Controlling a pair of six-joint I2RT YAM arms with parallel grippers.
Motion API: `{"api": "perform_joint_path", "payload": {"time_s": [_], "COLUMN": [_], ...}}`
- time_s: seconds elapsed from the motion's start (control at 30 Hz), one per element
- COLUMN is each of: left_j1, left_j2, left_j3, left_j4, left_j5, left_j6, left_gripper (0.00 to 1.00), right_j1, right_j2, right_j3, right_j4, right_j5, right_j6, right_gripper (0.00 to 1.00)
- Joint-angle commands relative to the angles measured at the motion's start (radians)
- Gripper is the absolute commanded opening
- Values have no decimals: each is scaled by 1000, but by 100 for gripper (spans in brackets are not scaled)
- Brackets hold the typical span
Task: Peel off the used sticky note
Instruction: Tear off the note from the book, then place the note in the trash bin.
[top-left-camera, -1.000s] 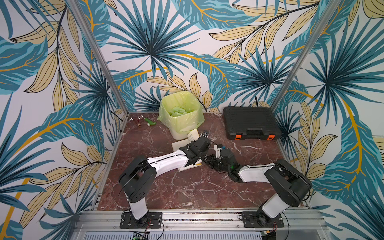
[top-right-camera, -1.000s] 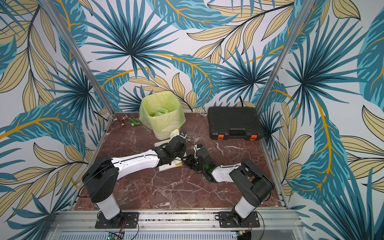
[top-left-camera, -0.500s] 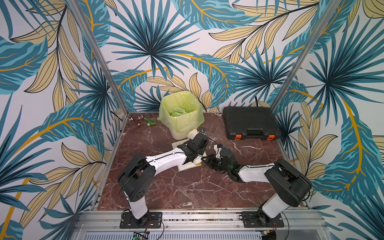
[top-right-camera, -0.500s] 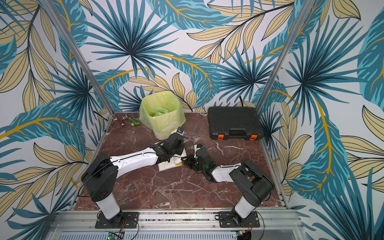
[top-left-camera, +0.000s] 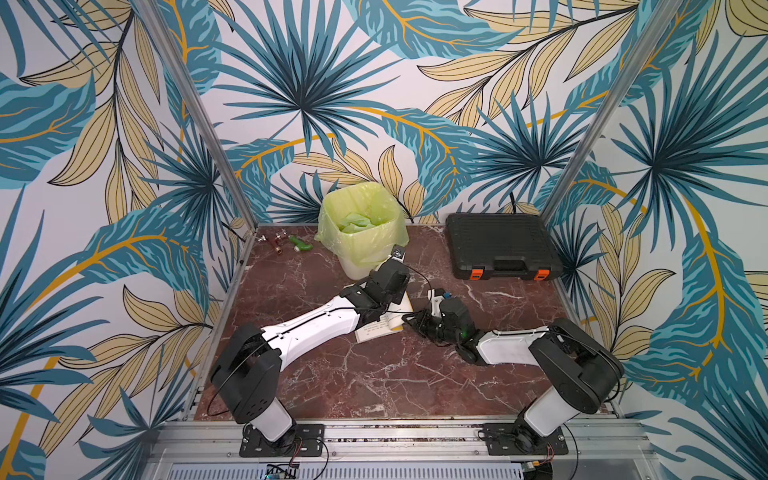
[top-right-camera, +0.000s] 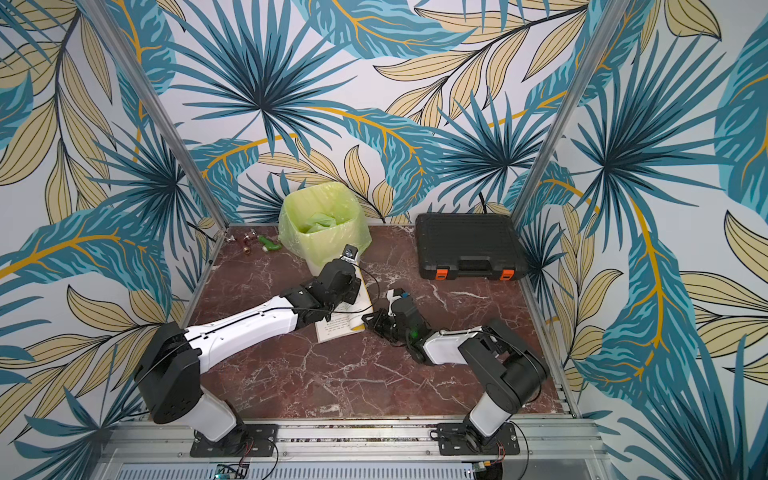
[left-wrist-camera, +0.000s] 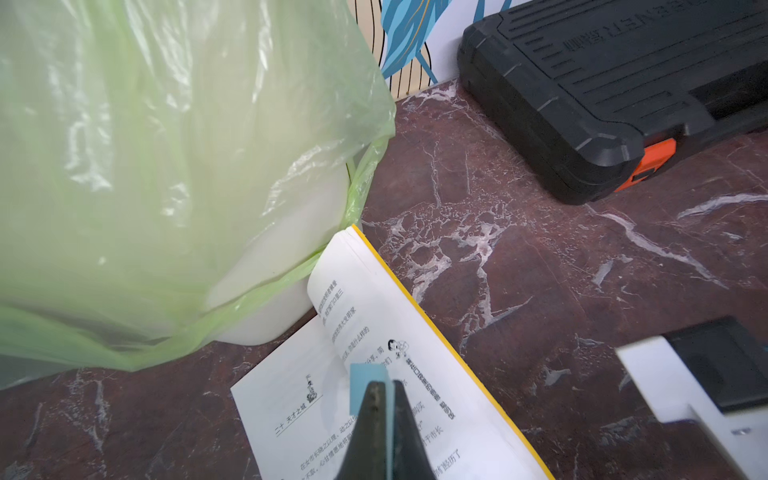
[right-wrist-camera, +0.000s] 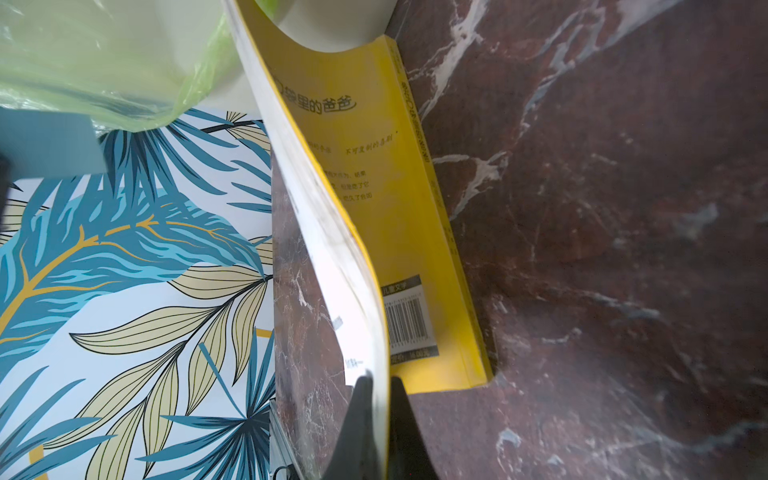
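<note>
The red marble table (top-left-camera: 374, 374) bears a bagged bin (top-left-camera: 365, 249) at upper centre, a black case (top-left-camera: 503, 245) upper right, small fittings (top-left-camera: 275, 244) upper left and an open book (top-left-camera: 380, 328) mid-frame.

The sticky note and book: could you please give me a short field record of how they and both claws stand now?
book: open, yellow cover, lying on the table beside the bin
sticky note: blue, pinched above the open page
left claw: shut on the sticky note
right claw: shut on the book's page edge
note free of page: cannot tell
</note>
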Motion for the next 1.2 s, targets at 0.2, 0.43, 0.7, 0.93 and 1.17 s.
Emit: {"api": "perform_joint_path", "payload": {"time_s": [0.2,0.43,0.7,0.93,1.17], "left_j1": [9,154,326,359,364], "left_j2": [-187,-78,139,188,136], "left_j3": [103,327,501,512,446], "left_j4": [11,-52,-144,-161,-137], "left_j5": [20,-5,100,149,208], "left_j6": [103,149,104,84,62], "left_gripper": [0,0,0,5,69], "right_j1": [10,10,11,11,11], "right_j2": [42,42,8,-7,-44], "right_j3": [-6,1,8,12,23], "right_j4": [-69,-75,-121,-137,-177], "right_j5": [-7,-16,2,6,16], "right_j6": [8,3,-22,-28,-54], "right_gripper": [0,0,0,0,0]}}
